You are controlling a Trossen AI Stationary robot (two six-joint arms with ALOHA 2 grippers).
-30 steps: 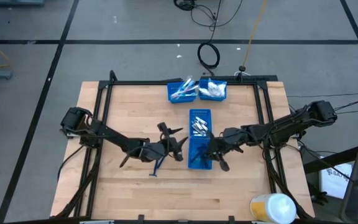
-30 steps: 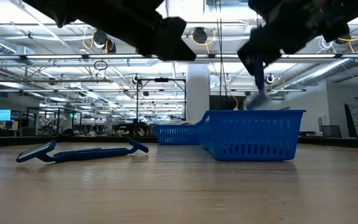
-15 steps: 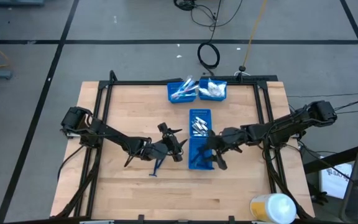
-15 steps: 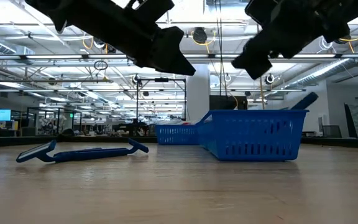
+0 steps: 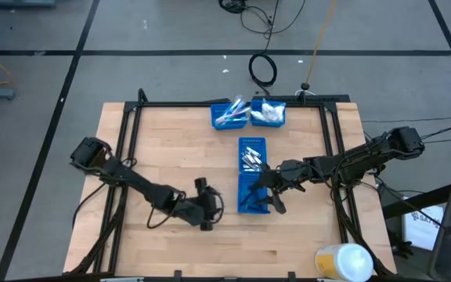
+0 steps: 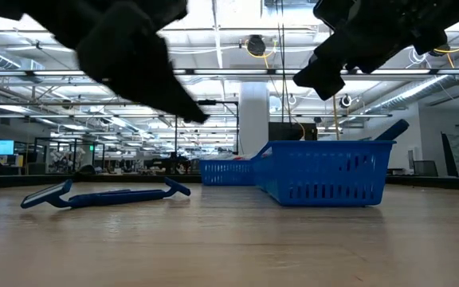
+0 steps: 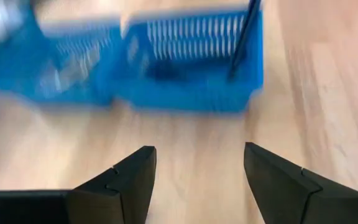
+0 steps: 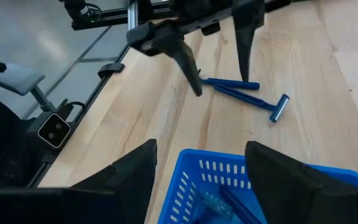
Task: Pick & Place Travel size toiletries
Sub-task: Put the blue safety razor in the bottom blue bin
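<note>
**Two razors on the boards, both grippers empty**

The left gripper [image 5: 204, 210] hangs above the near middle of the table [image 5: 163, 133], fingers spread and holding nothing. Just beneath and beyond it lie two dark blue razors [image 8: 244, 92], close together on the wood. Right of them the right gripper [image 5: 266, 192] hovers over the nearer of two blue bins set end to end, fingers spread, empty. A razor handle [image 6: 390, 130] sticks up from that bin. At the far edge stand two more bins [image 5: 247, 114] holding sticks and white packets.
</note>
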